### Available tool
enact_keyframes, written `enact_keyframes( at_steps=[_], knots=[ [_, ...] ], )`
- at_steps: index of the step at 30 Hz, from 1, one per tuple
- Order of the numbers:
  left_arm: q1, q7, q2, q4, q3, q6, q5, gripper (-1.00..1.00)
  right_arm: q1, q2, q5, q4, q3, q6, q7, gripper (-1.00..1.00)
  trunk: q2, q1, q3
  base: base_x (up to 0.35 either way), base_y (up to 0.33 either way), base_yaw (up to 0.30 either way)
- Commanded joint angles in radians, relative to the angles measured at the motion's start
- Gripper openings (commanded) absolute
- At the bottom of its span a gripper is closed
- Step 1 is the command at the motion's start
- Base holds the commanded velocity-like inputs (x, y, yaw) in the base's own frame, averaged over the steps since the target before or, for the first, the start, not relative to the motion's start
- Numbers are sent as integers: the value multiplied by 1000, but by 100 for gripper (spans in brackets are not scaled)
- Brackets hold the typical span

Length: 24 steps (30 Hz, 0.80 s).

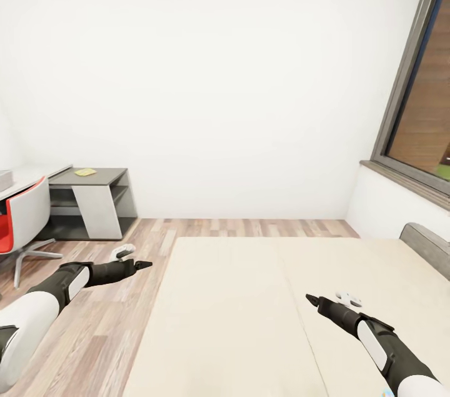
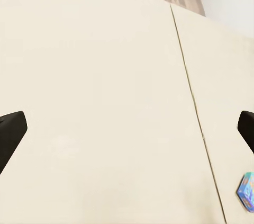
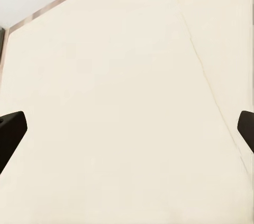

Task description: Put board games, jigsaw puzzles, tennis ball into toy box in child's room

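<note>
The bed (image 1: 250, 309), with its beige two-part mattress, takes up the lower middle of the head view. A small blue board game (image 2: 246, 191) lies on the mattress (image 2: 106, 102) at the edge of the left wrist view. My left gripper (image 1: 142, 265) hangs open over the wood floor beside the bed, with nothing between its fingers (image 2: 10, 134). My right gripper (image 1: 310, 300) is open above the mattress (image 3: 127, 102) and empty. The table (image 1: 103, 177) stands at the far left with a small flat yellowish thing (image 1: 84, 172) on it, too small to identify.
A red and white swivel chair (image 1: 25, 216) stands by the table. The grey headboard (image 1: 428, 247) and a tall grey-framed window (image 1: 419, 90) are on the right. Wood floor (image 1: 125, 334) runs along the bed's left side to the white wall.
</note>
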Motion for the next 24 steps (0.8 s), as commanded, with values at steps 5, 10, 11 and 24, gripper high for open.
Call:
enact_keyframes(
  at_steps=[5,10,11,24],
  knots=[
    [0,-2,0,0,5,10,3,100,0,0,-7,-1,-4,8,3,100,-1,0,0,0,-121,0],
    [0,-2,0,0,5,10,3,100,0,0,-7,-1,-4,8,3,100,-1,0,0,0,-122,0],
    [0,-2,0,0,5,10,3,100,0,0,-7,-1,-4,8,3,100,-1,0,0,0,-123,0],
    [0,-2,0,0,5,10,3,100,0,0,-7,-1,-4,8,3,100,-1,0,0,0,-123,0]
  ],
)
